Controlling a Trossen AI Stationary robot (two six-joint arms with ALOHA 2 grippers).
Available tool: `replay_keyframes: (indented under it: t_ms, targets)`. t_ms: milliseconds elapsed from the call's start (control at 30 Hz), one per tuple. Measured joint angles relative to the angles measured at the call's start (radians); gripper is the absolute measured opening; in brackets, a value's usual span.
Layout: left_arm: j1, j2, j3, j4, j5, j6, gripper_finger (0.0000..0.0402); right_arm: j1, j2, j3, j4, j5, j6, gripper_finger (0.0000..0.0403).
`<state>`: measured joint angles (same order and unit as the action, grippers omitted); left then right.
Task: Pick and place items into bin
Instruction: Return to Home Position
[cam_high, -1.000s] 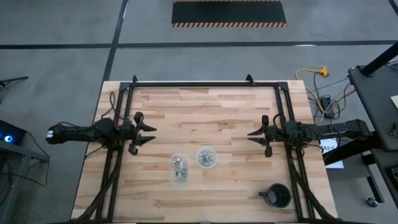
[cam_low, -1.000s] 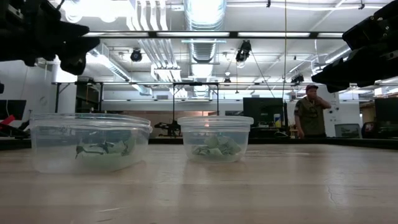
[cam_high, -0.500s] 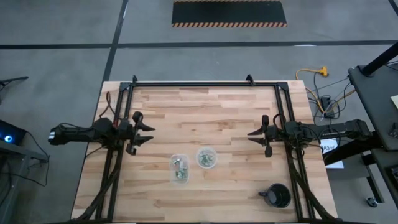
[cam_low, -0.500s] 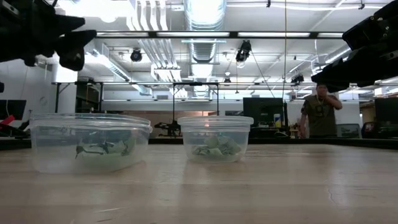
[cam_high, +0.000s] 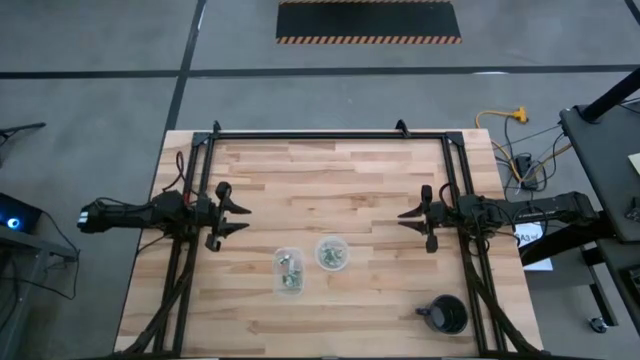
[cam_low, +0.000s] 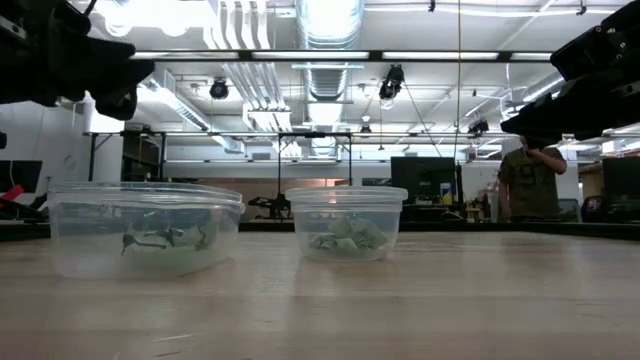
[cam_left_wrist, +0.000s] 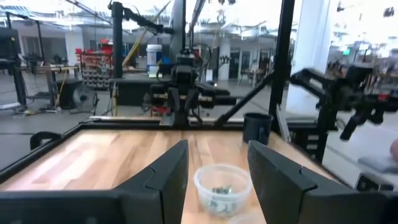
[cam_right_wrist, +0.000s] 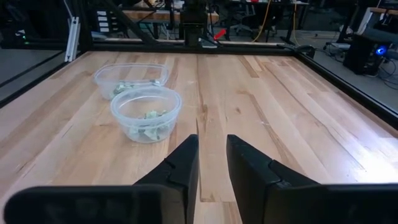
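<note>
Spread and empty, the left claw (cam_high: 238, 217) and right claw (cam_high: 408, 218) hang above the left and right edges of the surface (cam_high: 330, 180), the green packets (cam_low: 345, 238) lying in two clear cups (cam_high: 288, 272) near its middle, where a low sweep could tip one.

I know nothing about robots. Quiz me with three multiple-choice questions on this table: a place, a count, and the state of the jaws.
1. Where does the black mug stand?
A) in the middle
B) at a corner of the table on the side of the right arm
C) on the floor

2. How many clear cups are on the table?
A) one
B) two
C) four

3. The jaws of the left arm and right arm are:
A) open, empty
B) shut on a cup
C) shut on the mug

Answers: 1 B, the high view shows it by that corner; 2 B, two show there; 3 A, both pairs gape with nothing between.
</note>
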<state>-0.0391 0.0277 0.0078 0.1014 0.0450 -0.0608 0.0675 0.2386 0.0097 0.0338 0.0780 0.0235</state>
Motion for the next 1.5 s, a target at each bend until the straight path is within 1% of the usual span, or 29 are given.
replay_keyframes:
  t_ms: [300, 500, 833, 1233, 1500]
  targets:
    - [0.0, 0.001, 0.0, -0.079, -0.001, 0.022, 0.0149, 0.0, 0.0, 0.0, 0.0, 0.0, 0.0, 0.0083]
    - [0.0, 0.0, 0.0, -0.083, -0.01, 0.066, 0.0149, 0.0, 0.0, 0.0, 0.0, 0.0, 0.001, 0.0081]
    - [0.0, 0.029, 0.0, -0.082, -0.01, 0.066, 0.0149, 0.0, 0.0, 0.0, 0.0, 0.0, 0.0, 0.0068]
    - [0.0, 0.086, 0.0, -0.081, -0.01, 0.067, 0.0149, 0.0, 0.0, 0.0, 0.0, 0.0, 0.001, 0.0082]
    - [0.0, 0.119, 0.0, -0.08, -0.011, 0.067, 0.0149, 0.0, 0.0, 0.0, 0.0, 0.0, 0.002, 0.0083]
